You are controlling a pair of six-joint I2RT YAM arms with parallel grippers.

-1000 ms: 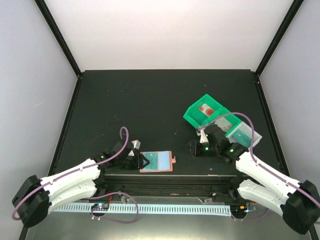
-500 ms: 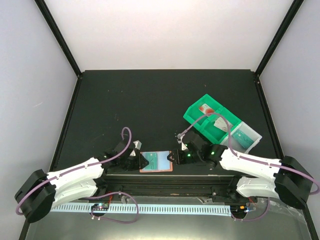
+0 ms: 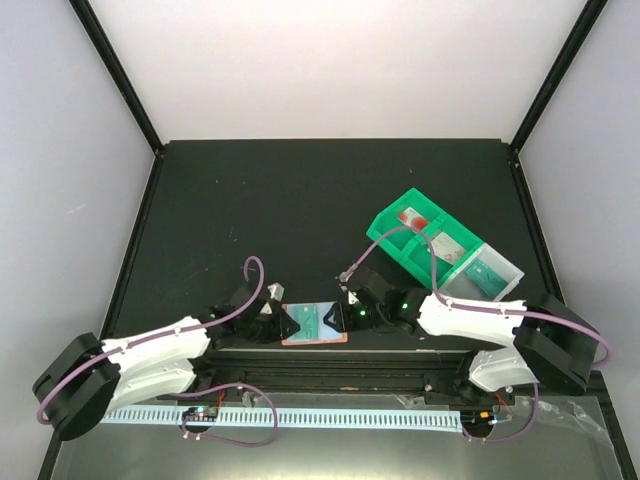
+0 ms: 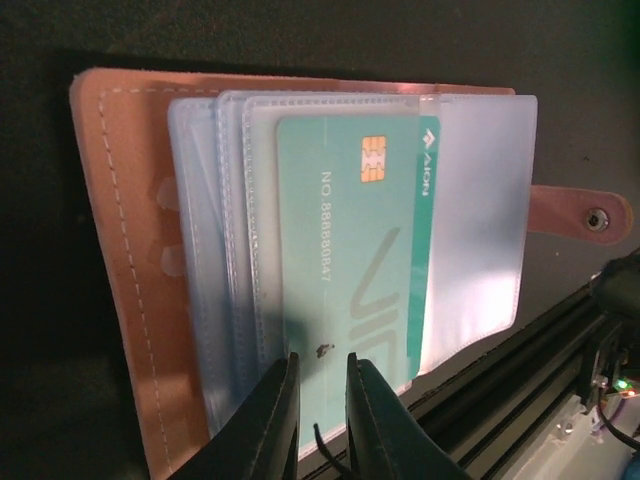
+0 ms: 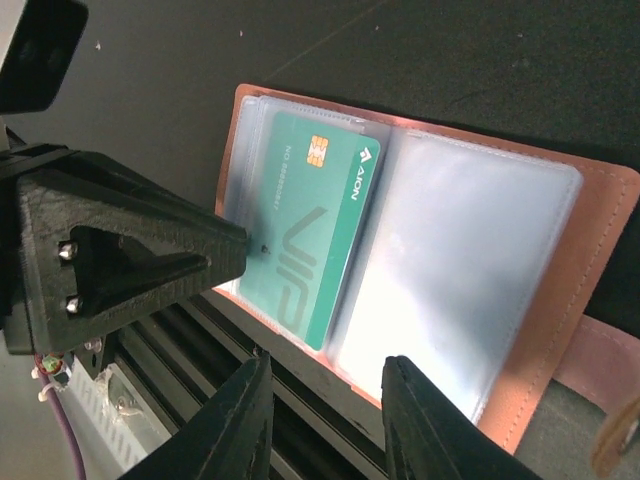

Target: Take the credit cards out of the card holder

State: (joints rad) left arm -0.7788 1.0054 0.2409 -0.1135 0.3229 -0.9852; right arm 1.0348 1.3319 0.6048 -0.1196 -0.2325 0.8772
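1 teal card (image 4: 350,250) sits sleeved in the open holder (image 3: 315,323) at the desk's (image 3: 300,200) near edge. Left hand (image 4: 320,365), narrowed almost shut, touches the sleeve, likely pinning it. Right hand (image 5: 320,385) hovers half-open, empty, probably lining up on the card.

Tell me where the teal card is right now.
In the top view the teal card sits in a clear pocket of the open card holder at the table's near edge, between the left jaws and the right jaws.

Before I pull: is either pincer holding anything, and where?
Left pincer seems to pinch the sleeve over the teal card, at the end away from its chip; right pincer open, holds nothing.
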